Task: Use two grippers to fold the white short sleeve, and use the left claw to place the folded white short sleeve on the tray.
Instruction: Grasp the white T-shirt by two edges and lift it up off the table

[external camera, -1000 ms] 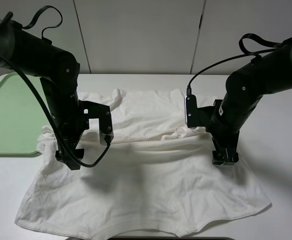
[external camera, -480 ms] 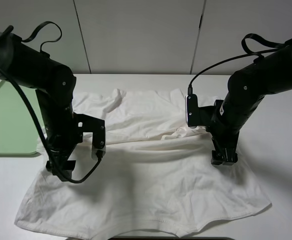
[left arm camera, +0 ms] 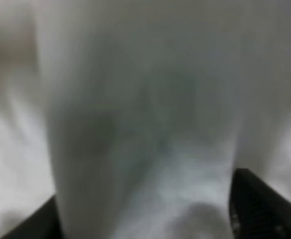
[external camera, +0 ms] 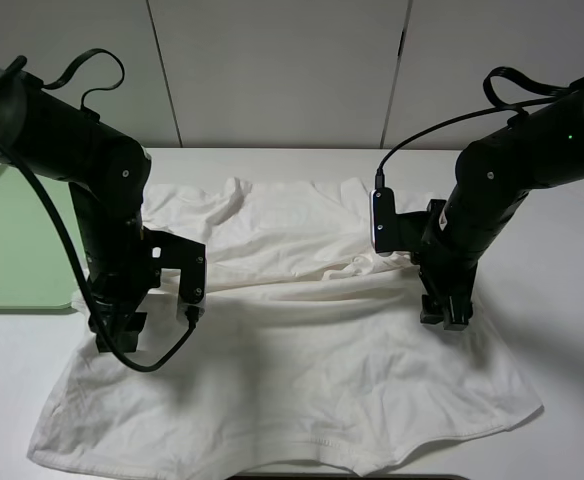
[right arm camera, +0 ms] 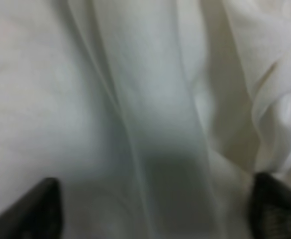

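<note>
Evidently the first grasp of the fold is in hand. The white short sleeve (external camera: 302,360) lies spread on the tabletop (external camera: 562,300), just beside the tray (external camera: 17,230). The left pincer (external camera: 112,332) is down on the shirt's side nearest the tray, the right pincer (external camera: 445,315) on the side farthest from the tray. Both show jaws apart with cloth between, nothing clamped yet. Next, I judge, both must pinch and lift together.
</note>
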